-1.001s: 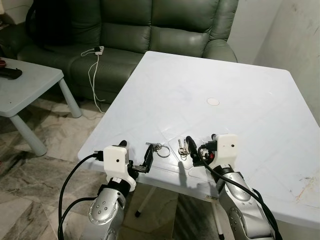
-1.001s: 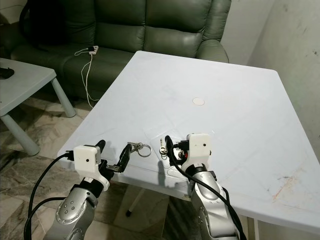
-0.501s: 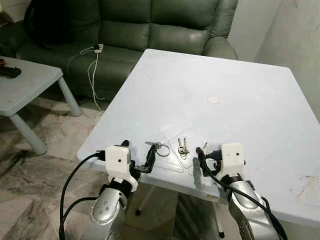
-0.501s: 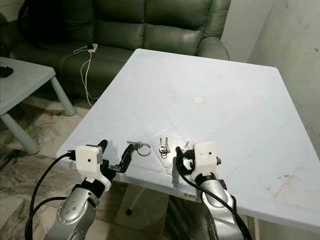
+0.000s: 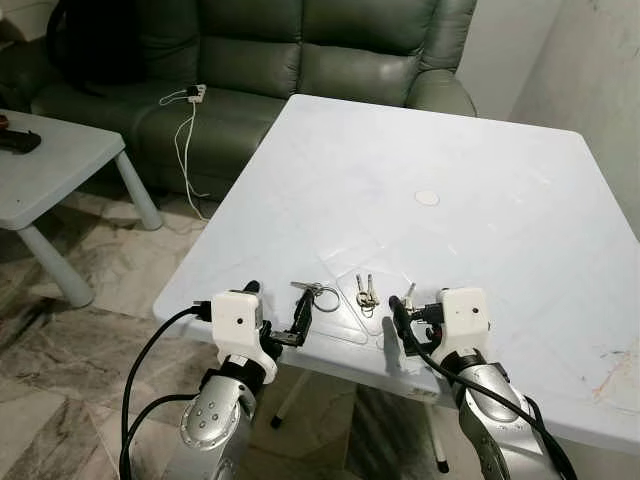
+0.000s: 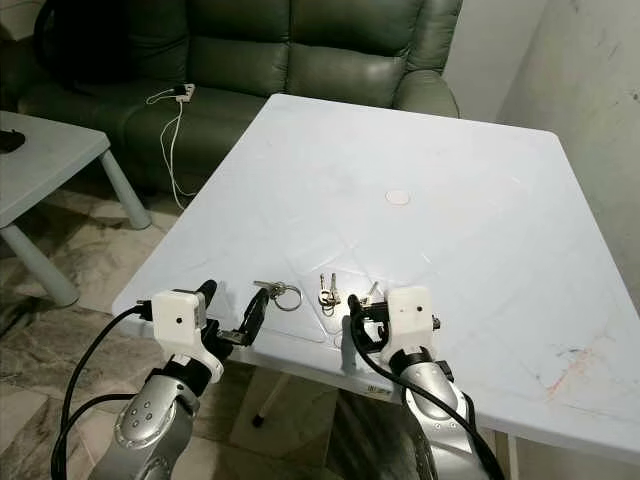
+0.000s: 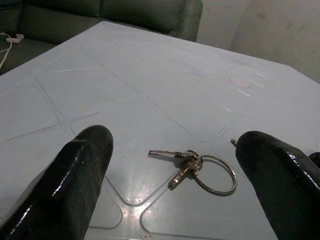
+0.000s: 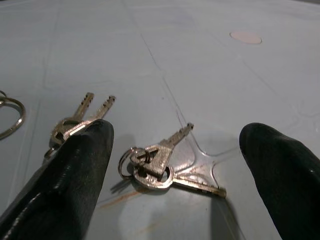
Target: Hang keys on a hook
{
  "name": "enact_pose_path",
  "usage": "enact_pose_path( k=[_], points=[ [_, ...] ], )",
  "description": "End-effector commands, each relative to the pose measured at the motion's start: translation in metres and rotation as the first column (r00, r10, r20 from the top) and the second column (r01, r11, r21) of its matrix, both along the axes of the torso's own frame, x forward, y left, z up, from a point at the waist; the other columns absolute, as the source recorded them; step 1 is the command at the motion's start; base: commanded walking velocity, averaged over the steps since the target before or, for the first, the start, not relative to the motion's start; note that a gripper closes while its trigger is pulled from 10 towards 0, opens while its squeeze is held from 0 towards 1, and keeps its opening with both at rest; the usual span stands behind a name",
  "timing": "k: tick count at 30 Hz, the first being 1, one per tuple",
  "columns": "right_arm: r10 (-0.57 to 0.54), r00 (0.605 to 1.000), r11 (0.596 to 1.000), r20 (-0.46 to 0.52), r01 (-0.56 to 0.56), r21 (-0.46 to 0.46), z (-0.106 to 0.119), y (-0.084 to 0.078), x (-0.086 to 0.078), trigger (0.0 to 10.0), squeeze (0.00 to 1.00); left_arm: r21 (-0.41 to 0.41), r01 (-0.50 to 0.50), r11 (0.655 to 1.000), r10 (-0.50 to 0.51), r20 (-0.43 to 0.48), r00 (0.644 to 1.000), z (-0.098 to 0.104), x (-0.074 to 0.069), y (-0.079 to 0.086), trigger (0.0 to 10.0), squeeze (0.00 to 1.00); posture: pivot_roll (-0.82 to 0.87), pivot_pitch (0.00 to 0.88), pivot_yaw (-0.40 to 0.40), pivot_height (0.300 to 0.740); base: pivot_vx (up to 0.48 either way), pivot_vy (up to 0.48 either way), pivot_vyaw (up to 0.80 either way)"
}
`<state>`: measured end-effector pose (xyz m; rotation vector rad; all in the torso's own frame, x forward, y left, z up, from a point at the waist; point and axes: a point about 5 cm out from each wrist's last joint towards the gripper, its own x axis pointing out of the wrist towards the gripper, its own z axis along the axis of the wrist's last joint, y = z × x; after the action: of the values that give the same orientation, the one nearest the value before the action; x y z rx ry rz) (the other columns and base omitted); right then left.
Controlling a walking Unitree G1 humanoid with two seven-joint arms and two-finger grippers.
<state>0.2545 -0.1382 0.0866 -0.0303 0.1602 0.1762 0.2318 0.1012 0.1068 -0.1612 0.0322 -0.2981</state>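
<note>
A dark green leather sofa (image 5: 300, 60) stands beyond the far edge of the pale blue plastic table (image 5: 480, 170), with a low grey side table (image 5: 50, 175) off its left edge. Three silver key bunches lie near the table's near edge: one on a large ring (image 7: 192, 165) before my left gripper (image 7: 175, 200), a pair of keys (image 5: 365, 293) at the middle, and another bunch (image 8: 160, 162) before my right gripper (image 8: 175, 185). Both grippers' fingers are spread apart, holding nothing. I can make out no hook.

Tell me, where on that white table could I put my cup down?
Most of the table is bare: everything beyond the small round disc toward the sofa. The near edge is crowded: three key bunches and both end effectors.
</note>
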Motion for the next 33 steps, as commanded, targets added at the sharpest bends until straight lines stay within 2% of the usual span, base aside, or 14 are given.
enact_pose_path(
  k=[1, 7, 18, 22, 27, 28, 29, 32, 33],
  points=[
    [0.028, 0.999, 1.0, 0.025, -0.029, 0.008, 0.005, 0.001, -0.002, 9.7, 0.0, -0.006, 0.007, 1.0, -0.007, 0.004, 1.0, 0.003, -0.002, -0.002, 10.0, 0.0, 0.0, 0.052, -0.08, 0.74, 0.0, 0.0, 0.0],
    [0.085, 0.996, 0.996, 0.007, -0.085, 0.04, 0.003, 0.003, -0.007, 10.0, 0.0, -0.009, 0.008, 1.0, -0.008, 0.001, 1.0, 0.002, -0.003, -0.002, 10.0, 0.0, 0.0, 0.05, -0.081, 0.74, 0.0, 0.0, 0.0],
    [0.089, 0.996, 0.995, 0.001, -0.089, 0.047, 0.004, 0.008, -0.008, 10.0, 0.0, -0.011, 0.013, 1.0, -0.013, 0.0, 1.0, 0.002, -0.002, -0.004, 10.0, 0.0, 0.0, 0.046, -0.081, 0.74, 0.0, 0.0, 0.0],
    [0.075, 0.997, 0.996, -0.008, -0.074, 0.047, 0.004, 0.011, -0.006, 10.0, 0.0, -0.011, 0.017, 1.0, -0.017, -0.001, 1.0, 0.002, -0.002, -0.004, 10.0, 0.0, 0.0, 0.045, -0.082, 0.74, 0.0, 0.0, 0.0],
    [0.029, 0.999, 0.999, -0.023, -0.028, 0.043, 0.003, 0.013, -0.003, 9.3, 0.0, -0.005, 0.024, 1.0, -0.024, -0.01, 1.0, 0.001, -0.004, -0.006, 10.0, 0.0, 0.0, 0.051, -0.08, 0.74, 0.0, 0.0, 0.0],
    [0.026, 0.999, 0.999, -0.024, -0.025, 0.046, 0.004, 0.013, -0.002, 9.4, 0.0, -0.003, 0.026, 1.0, -0.026, -0.013, 1.0, 0.0, -0.005, -0.006, 10.0, 0.0, 0.0, 0.053, -0.081, 0.74, 0.0, 0.0, 0.0],
    [0.023, 1.0, 0.999, -0.018, -0.023, 0.044, 0.005, 0.015, -0.001, 9.9, 0.0, 0.009, 0.035, 0.999, -0.035, -0.016, 0.999, -0.001, -0.005, -0.007, 10.0, 0.0, 0.01, 0.053, -0.08, 0.74, 0.0, 0.0, 0.0],
    [0.011, 1.0, 0.999, -0.02, -0.011, 0.041, 0.005, 0.016, 0.0, 10.0, 0.0, 0.013, 0.046, 0.999, -0.046, -0.024, 0.999, -0.002, -0.005, -0.008, 10.0, 0.0, 0.01, 0.054, -0.08, 0.74, 0.0, 0.0, 0.0],
    [0.002, 1.0, 0.999, -0.024, -0.001, 0.034, 0.005, 0.016, 0.0, 9.7, 0.0, 0.014, 0.047, 0.999, -0.047, -0.024, 0.999, -0.002, -0.005, -0.008, 10.0, 0.0, 0.01, 0.055, -0.079, 0.74, 0.0, 0.0, 0.0]
  ],
)
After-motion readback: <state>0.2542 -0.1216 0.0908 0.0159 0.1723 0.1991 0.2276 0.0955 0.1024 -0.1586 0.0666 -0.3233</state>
